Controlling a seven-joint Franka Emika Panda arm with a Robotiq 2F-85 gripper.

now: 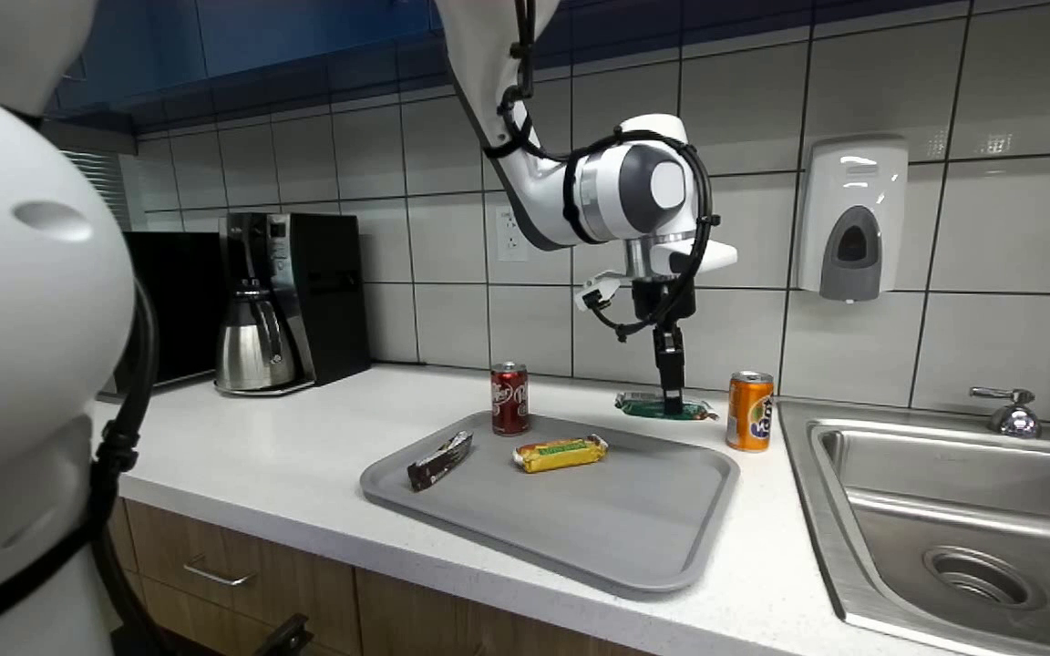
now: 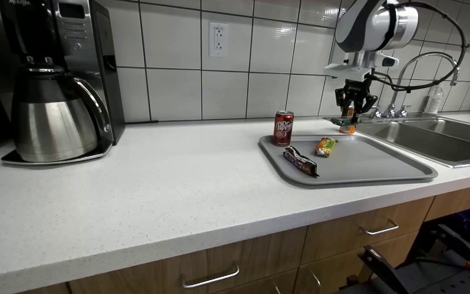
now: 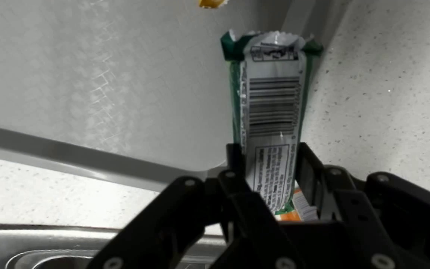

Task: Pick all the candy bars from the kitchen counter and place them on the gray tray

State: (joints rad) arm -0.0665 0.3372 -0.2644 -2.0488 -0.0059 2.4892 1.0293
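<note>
My gripper (image 3: 269, 153) is shut on the green candy bar (image 3: 273, 104), pressing its long sides, barcode face toward the wrist camera. In an exterior view the green bar (image 1: 643, 406) hangs level in the air beside the gray tray's (image 1: 580, 519) back right edge. On that tray lie the yellow candy bar (image 1: 561, 454) and, to its left, the dark candy bar (image 1: 440, 461). Both also show in an exterior view, yellow (image 2: 325, 147) and dark (image 2: 301, 161). The tray rests on the white kitchen counter (image 2: 157, 163).
A dark-red can (image 1: 510, 399) stands upright on the tray's back left corner. The orange can (image 1: 750, 412) is upright between tray and steel sink (image 1: 821, 538), close to the gripper. A coffee maker (image 1: 334, 292) occupies the counter's far end; tiled wall runs behind.
</note>
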